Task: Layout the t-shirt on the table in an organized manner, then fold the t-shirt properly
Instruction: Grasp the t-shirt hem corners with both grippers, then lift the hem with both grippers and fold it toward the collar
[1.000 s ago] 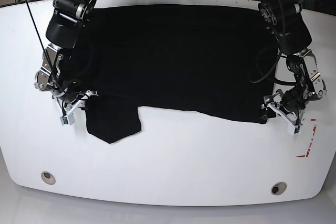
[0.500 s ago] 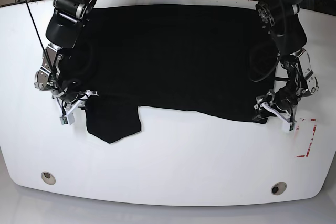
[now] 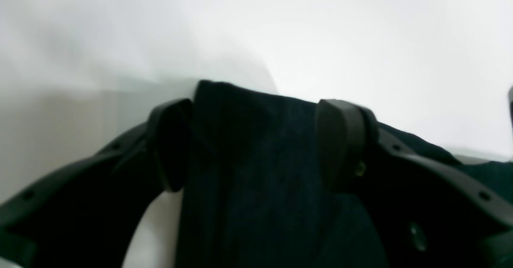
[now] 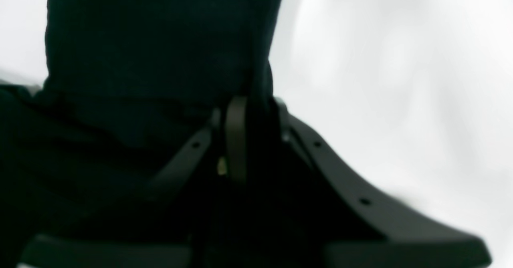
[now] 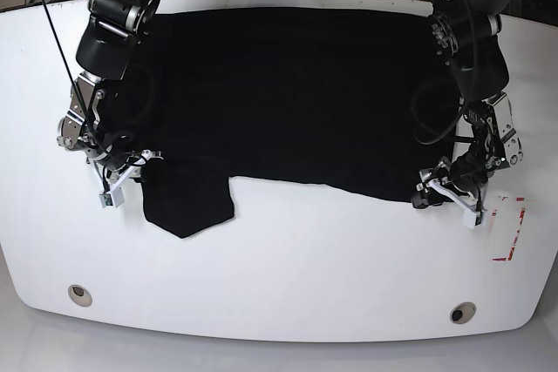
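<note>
Currently the black soft-fabric t-shirt (image 5: 296, 98) lies spread on the glossy white table (image 5: 288, 267). Right gripper (image 4: 250, 138) is clenched on its sleeve edge; left gripper (image 3: 256, 140) is spread wide, straddling the hem corner.

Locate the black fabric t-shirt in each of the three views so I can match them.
Base view: the black fabric t-shirt lies spread over the far half of the glossy white table.
Left wrist view: its edge lies between the open left gripper fingers.
Right wrist view: it fills the upper left, pinched by the right gripper.
Shared landmark: the white table.
</note>
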`<state>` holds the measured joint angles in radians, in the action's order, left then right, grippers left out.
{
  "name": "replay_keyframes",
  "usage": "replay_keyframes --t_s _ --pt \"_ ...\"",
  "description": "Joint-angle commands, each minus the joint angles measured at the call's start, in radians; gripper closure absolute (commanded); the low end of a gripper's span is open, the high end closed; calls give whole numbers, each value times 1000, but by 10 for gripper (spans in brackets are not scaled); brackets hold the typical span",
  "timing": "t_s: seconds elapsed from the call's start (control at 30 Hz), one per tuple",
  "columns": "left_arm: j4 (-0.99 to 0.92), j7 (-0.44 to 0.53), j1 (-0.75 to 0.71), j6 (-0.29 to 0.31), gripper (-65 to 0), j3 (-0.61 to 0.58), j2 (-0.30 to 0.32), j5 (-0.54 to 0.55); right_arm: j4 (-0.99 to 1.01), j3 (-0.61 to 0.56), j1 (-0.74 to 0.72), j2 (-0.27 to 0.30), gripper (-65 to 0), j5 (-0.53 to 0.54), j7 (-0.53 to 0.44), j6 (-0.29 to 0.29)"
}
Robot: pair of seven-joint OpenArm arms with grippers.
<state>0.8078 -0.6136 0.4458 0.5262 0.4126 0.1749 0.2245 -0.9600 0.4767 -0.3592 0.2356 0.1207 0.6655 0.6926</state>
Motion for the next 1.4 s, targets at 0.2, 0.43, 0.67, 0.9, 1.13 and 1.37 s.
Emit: replay_keyframes --t_s 0.2,0.43,0.67,0.9,1.13,1.37 --pt "15 -41 5 -1 -190 -53 -1 -12 -10 1 -21 12 -87 3 6 6" --pt "15 -39 5 -1 -57 -53 2 -12 -12 1 -24 15 -87 0 6 6" --pt "31 -38 5 -1 -10 -51 5 -10 -67 1 -21 17 -86 0 6 6" --pt "100 -44 -15 1 -11 -51 5 -9 -104 1 -24 18 -86 0 9 6" --pt "198 -76 -32 1 -11 -50 5 -9 -109 1 -25 25 -86 0 29 6" --pt "281 -122 -45 53 -11 -50 4 -9 -221 7 -13 40 -86 6 76 6"
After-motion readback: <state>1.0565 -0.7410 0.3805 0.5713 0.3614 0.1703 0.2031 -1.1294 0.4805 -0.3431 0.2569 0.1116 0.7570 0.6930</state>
